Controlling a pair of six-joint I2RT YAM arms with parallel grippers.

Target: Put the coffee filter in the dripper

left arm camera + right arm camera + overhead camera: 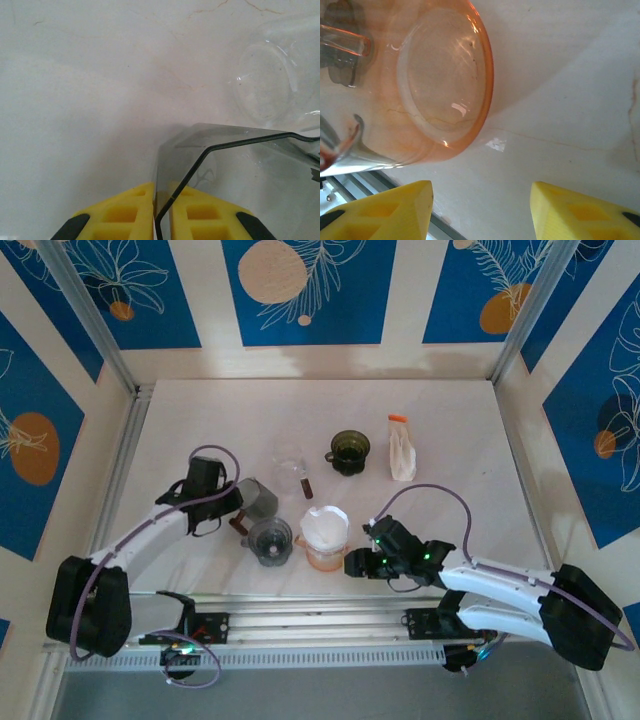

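A white coffee filter (pixel 325 523) sits in the top of an orange see-through dripper (pixel 323 545) near the table's front middle. In the right wrist view the orange dripper (pixel 440 80) lies just ahead and to the left of my right gripper (pixel 480 200). That gripper (pixel 350 563) is open, with bare table between its yellow fingers. My left gripper (pixel 238 508) is shut on the thin rim of a smoky grey dripper (pixel 260 499). In the left wrist view its wall (pixel 200 150) stands pinched between the yellow pads of the left gripper (pixel 161 192).
A round grey cup (pixel 270 541) stands just left of the orange dripper. Behind them are a clear glass (pixel 291 462) (pixel 270 85), a dark green cup (pixel 349 451) and a white filter pack (pixel 401 450) with an orange top. A metal rail (pixel 320 615) runs along the near edge.
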